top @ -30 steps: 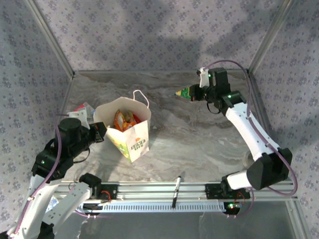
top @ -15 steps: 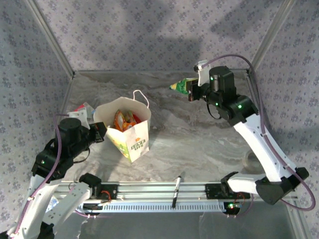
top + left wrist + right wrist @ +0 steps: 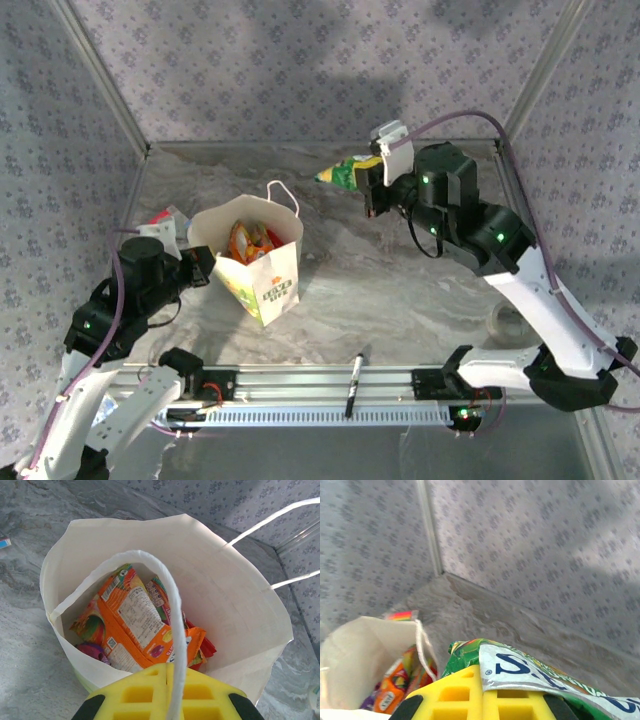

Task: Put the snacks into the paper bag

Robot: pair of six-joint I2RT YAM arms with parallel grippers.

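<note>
**Green Packet Carried Toward the Bag**

The right gripper point(image 3: 372, 188) is clamped on one end of the green packet point(image 3: 342, 172), held in the air at 1 o'clock from the paper bag point(image 3: 272, 288). The left gripper point(image 3: 203, 266) pinches the bag's handle point(image 3: 172, 630) at 9 o'clock. The packet looks light, thin and probably slippery. Grip it by an end seam, not the middle.

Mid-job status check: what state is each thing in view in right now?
paper bag: upright, mouth open.
bag handle: pinched in the shut left gripper.
packets in bag: several, lying inside.
green packet: held in the air by the shut right gripper, short of the bag.
pen: lying across the front rail, untouched.
</note>
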